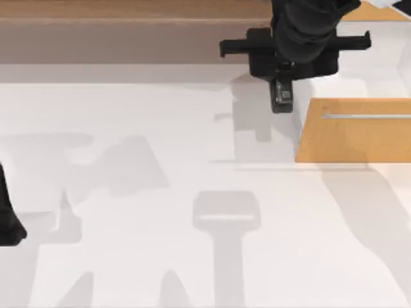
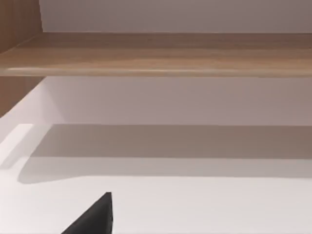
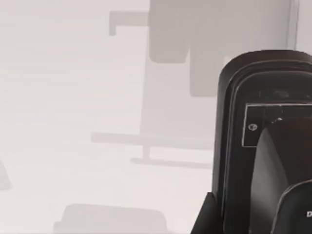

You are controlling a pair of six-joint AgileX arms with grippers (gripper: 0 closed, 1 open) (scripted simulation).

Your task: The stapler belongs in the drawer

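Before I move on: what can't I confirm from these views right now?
- Right gripper fingers: top view, hidden under the arm's own body above the stapler.
- Stapler's far end: right wrist view, cut off by the edge.
- Drawer inside: top view, cut off at the right edge and partly behind the arm.
- Left gripper: cut off at the top view's left edge.

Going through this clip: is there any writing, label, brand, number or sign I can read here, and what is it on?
None can be read.
Stapler, held by the right gripper beside the drawer: tiny pale marks, too small to read.
Stapler in the right wrist view: a small round mark and a cut-off pale letter at the picture's edge, not legible.
Drawer front, shelf, table: no text.
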